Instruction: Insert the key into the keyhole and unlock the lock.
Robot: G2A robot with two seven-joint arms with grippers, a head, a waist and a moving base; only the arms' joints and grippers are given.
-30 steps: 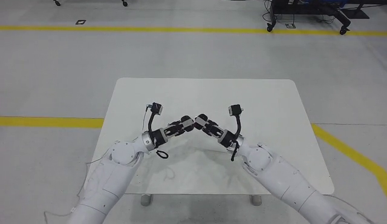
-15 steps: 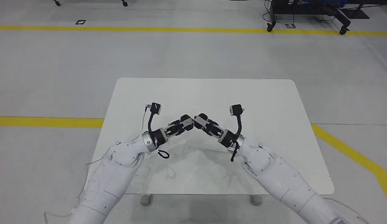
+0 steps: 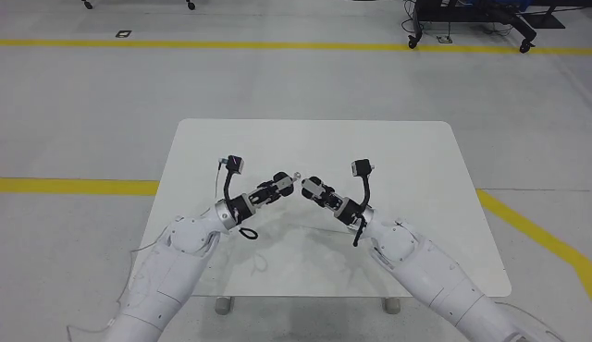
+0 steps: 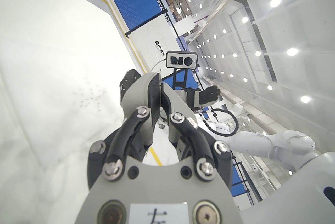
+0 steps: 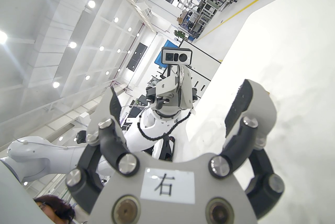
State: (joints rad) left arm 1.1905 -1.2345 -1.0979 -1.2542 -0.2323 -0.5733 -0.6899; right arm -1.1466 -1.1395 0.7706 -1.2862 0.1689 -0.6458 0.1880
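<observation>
A thin flat metal key (image 4: 160,89) stands edge-on between the pads of my left gripper (image 4: 159,81), which is shut on it. In the top view the left gripper (image 3: 289,177) hovers over the middle of the white table (image 3: 407,157), and the key's tip (image 3: 297,174) pokes out toward my right gripper (image 3: 308,188). A small gap separates the two. The right gripper (image 5: 179,86) is open with nothing between its fingers (image 5: 240,102). It faces the left gripper (image 5: 180,85) and the key (image 5: 180,73) head-on. I see no lock.
Bare white tabletop lies all around the two arms, with rounded corners and the front edge near the robot. A black cable loop (image 3: 248,235) hangs beside the left forearm. Yellow floor lines run beyond the table.
The two grippers were touching tip to tip. Now they stand slightly apart: the left one has shifted toward the table's left side, and the right one has drawn back a little.
</observation>
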